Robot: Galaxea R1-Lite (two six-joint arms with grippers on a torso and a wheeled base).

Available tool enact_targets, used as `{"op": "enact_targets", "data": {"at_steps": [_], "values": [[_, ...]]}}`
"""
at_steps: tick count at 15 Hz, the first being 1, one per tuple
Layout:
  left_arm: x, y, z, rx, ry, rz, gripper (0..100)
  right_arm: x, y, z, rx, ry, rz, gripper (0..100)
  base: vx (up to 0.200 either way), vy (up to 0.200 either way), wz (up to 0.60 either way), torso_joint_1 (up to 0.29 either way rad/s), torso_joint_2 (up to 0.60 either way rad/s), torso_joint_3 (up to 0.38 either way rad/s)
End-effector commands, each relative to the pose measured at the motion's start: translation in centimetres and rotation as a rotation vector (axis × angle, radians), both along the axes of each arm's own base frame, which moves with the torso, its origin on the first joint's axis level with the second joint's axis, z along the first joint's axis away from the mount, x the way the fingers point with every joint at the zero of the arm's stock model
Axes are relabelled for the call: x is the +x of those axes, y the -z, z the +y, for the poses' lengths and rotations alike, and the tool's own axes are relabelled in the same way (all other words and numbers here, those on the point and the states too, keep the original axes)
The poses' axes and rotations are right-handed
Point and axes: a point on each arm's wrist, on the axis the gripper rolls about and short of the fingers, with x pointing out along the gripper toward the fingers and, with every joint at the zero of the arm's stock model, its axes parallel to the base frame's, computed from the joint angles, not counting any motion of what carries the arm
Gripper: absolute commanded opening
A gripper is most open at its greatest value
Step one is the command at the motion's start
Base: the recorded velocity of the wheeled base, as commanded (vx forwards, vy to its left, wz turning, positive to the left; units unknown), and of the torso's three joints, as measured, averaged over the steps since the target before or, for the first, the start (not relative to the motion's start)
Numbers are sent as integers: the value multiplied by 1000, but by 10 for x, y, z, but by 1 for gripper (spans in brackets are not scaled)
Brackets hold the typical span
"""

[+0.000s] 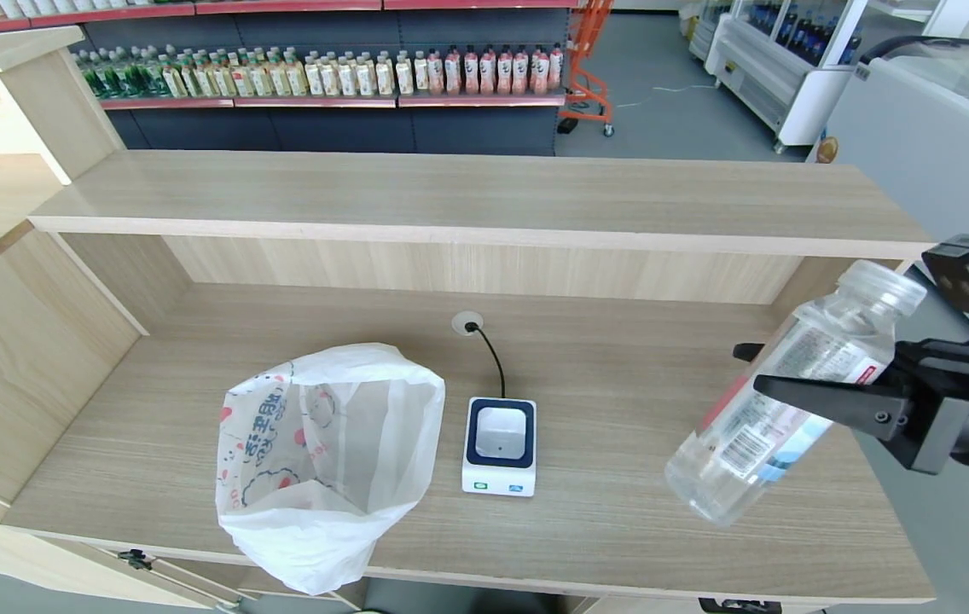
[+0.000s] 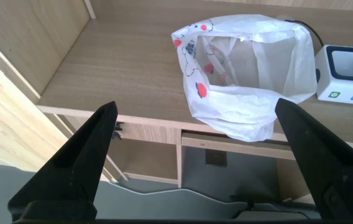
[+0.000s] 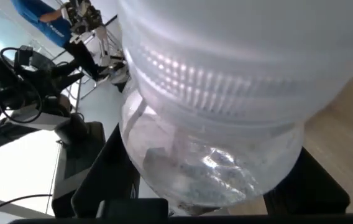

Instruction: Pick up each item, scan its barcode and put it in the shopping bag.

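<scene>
1. On the wooden counter (image 1: 621, 358), the white shopping bag (image 1: 322, 460) stands open.
2. The right gripper (image 1: 779, 371) squeezes the clear bottle (image 1: 792, 401), tilted above the counter's right side.
3. The scanner (image 1: 499, 445) sits beside the bag.
4. The left gripper (image 2: 196, 107) is spread wide, holding nothing.

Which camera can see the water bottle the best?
The head view. The whole bottle shows there, cap to base, tilted, barcode label facing the camera, gripped by the right tool. The right wrist view gives a very close look at its cloudy ribbed cap.
</scene>
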Motion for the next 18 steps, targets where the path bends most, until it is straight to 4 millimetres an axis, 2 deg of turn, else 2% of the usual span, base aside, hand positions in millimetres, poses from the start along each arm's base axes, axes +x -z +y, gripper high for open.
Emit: {"op": "enact_targets", "data": {"at_steps": [1, 6, 11, 15, 18], "values": [[0, 0, 0, -1, 0, -1, 100, -13, -5, 4, 0, -48, 6, 0, 0, 0, 0, 0, 0, 0], [0, 0, 0, -1, 0, -1, 100, -31, -4, 19, -12, -212, 51, 0, 0, 0, 0, 0, 0, 0], [0, 0, 0, -1, 0, -1, 100, -36, 2, 30, -17, -275, 77, 0, 0, 0, 0, 0, 0, 0], [0, 0, 0, -1, 0, -1, 100, -37, 6, 41, -23, -327, 87, 0, 0, 0, 0, 0, 0, 0], [0, 0, 0, -1, 0, -1, 100, -27, 16, 45, -41, -328, 69, 0, 0, 0, 0, 0, 0, 0]]}}
